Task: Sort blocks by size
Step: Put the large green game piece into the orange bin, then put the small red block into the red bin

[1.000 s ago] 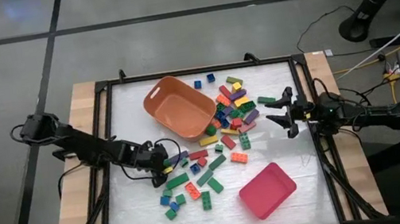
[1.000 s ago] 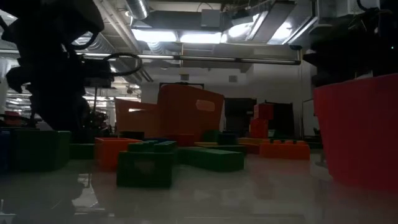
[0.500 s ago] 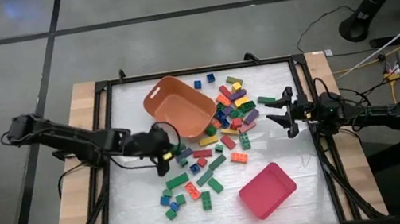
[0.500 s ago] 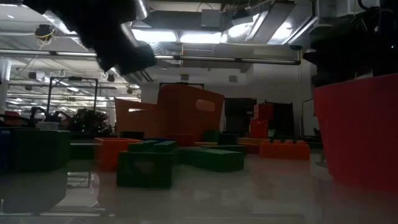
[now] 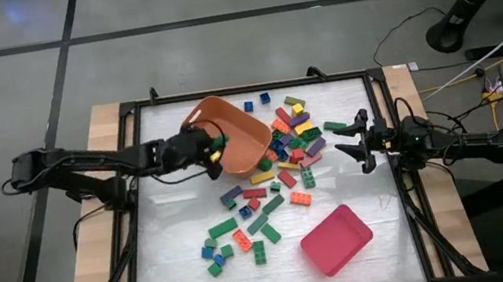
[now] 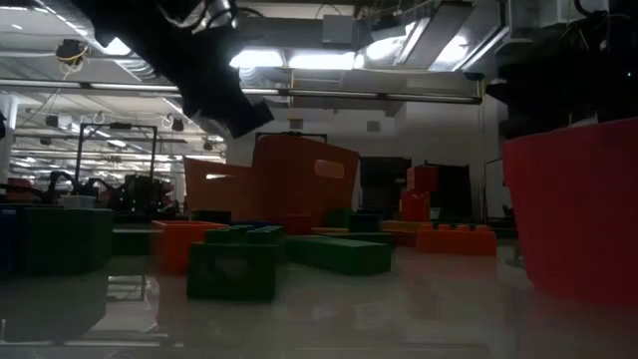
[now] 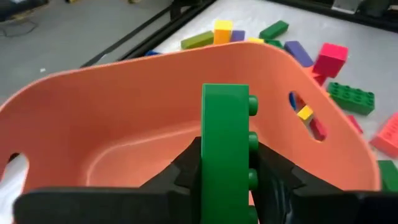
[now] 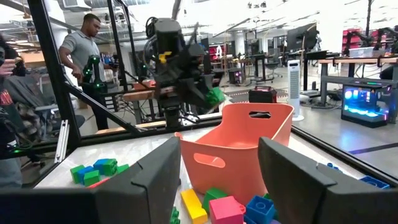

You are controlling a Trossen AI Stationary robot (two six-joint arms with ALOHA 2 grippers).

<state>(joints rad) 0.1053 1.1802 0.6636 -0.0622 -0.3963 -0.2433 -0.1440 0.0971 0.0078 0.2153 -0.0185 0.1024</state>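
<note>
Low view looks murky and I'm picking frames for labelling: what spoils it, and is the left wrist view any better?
Low view: backlit by ceiling lights, so the blocks and the left tool are dark shapes, with sheen on the table. Left wrist view: evenly lit; green block and tub read clearly.

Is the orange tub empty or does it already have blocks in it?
Empty as far as visible: the left wrist view shows the orange tub's bare inside. The left tool holds a green block above it, not yet released.
</note>
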